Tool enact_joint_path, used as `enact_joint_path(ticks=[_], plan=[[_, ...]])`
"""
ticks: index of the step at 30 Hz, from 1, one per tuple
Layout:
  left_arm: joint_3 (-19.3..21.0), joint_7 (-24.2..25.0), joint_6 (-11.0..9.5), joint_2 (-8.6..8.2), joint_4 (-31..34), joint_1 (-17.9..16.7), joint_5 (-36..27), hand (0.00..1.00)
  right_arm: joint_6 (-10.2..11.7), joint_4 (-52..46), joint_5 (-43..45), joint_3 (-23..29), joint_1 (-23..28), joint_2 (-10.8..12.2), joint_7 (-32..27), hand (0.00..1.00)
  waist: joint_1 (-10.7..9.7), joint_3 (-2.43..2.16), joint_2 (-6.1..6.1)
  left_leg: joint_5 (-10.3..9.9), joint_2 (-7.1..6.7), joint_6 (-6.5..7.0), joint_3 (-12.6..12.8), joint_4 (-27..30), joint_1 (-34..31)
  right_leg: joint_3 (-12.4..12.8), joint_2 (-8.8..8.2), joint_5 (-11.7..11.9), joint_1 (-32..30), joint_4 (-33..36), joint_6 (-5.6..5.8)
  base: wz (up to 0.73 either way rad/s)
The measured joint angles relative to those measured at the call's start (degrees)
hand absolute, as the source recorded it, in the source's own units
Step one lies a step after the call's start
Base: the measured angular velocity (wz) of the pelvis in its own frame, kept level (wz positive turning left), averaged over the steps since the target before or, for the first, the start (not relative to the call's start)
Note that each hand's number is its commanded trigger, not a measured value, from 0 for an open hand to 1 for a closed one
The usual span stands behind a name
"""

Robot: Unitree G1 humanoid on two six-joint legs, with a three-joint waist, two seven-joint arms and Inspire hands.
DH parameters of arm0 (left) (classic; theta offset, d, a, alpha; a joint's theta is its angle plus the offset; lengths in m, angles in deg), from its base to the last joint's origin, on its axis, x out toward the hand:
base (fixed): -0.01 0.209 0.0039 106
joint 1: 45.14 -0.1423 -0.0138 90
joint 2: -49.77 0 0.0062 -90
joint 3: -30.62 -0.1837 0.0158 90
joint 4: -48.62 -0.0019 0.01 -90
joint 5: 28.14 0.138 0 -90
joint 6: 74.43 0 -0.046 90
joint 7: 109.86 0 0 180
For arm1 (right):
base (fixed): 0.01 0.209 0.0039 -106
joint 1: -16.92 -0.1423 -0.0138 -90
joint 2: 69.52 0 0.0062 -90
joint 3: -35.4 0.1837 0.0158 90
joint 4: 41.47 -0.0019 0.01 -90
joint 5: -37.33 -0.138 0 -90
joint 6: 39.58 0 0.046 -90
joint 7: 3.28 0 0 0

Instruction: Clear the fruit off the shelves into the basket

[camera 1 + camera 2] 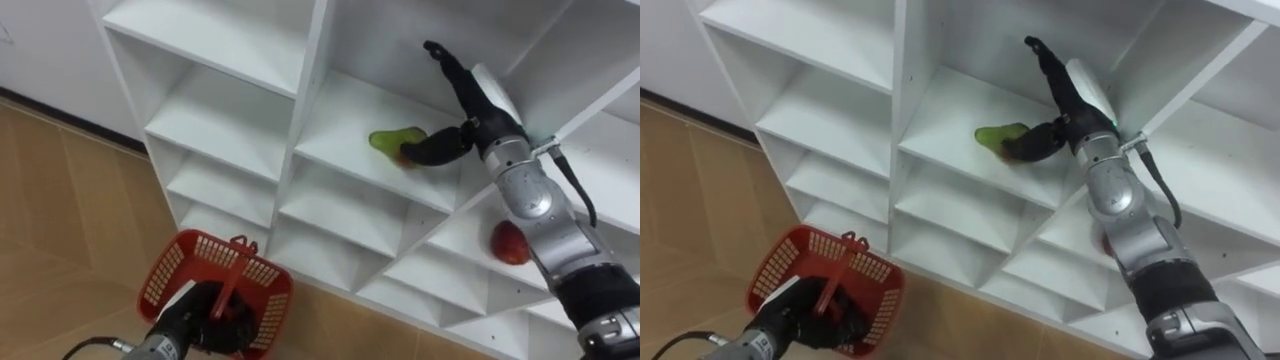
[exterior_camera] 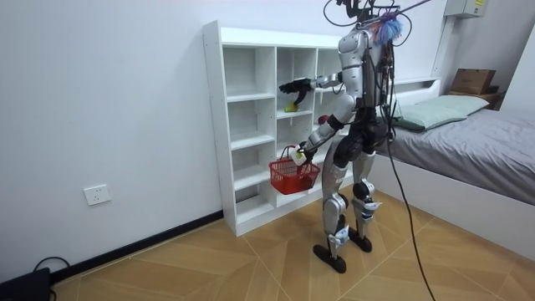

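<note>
Standing upright on 2 legs, the robot stretches its right arm forward at mid-torso height, the right robot hand open with fingers straight and thumb spread, while its bent left arm stays low, the left robot hand curled round a basket handle.

Matt white closet, red plastic mesh basket, wooden floor.

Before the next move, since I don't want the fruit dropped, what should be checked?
1. Right hand at the green fruit: ok, thumb beside it.
2. Fingers closed round it: not ok, straight.
3. Thumb touching it: cannot tell.
4. Left hand gripping the handle of the red basket: ok.
5. Basket under the fruit: not ok, lower and to the left.
6. Red fruit collected: not ok, lies on a lower shelf.
</note>
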Motion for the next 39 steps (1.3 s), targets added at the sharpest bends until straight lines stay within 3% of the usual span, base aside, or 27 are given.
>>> enact_joint_path(ticks=[18,26,39], plan=[[-0.1,1.4,1.3,-0.04,0.0,-0.1,1.0,1.0,-0.9,6.4,-2.2,-2.8,-0.9,0.0,1.3,0.0,1.7,0.17,0.24,0.9,-0.01,-0.29,-0.8,-0.1,-1.9,-0.8,0.07,0.3,-1.7,0.1,-0.34,0.02],[0.0,1.4,1.6,-0.05,0.0,-0.2,1.8,1.0,-2.1,6.9,-3.7,-2.8,-1.1,-0.1,1.3,0.0,2.4,0.15,0.22,1.1,-0.02,-0.32,-0.9,-0.2,-1.9,-0.9,0.06,0.3,-1.7,0.2,-0.38,0.0],[0.0,1.4,2.2,0.01,0.0,-0.2,1.7,1.0,-2.1,9.2,-4.2,-2.3,-2.1,-0.3,1.2,0.0,2.6,0.18,0.24,1.8,-0.19,-0.41,-1.6,-0.2,-2.6,-1.1,0.1,0.3,-2.1,0.0,-0.37,0.01]])
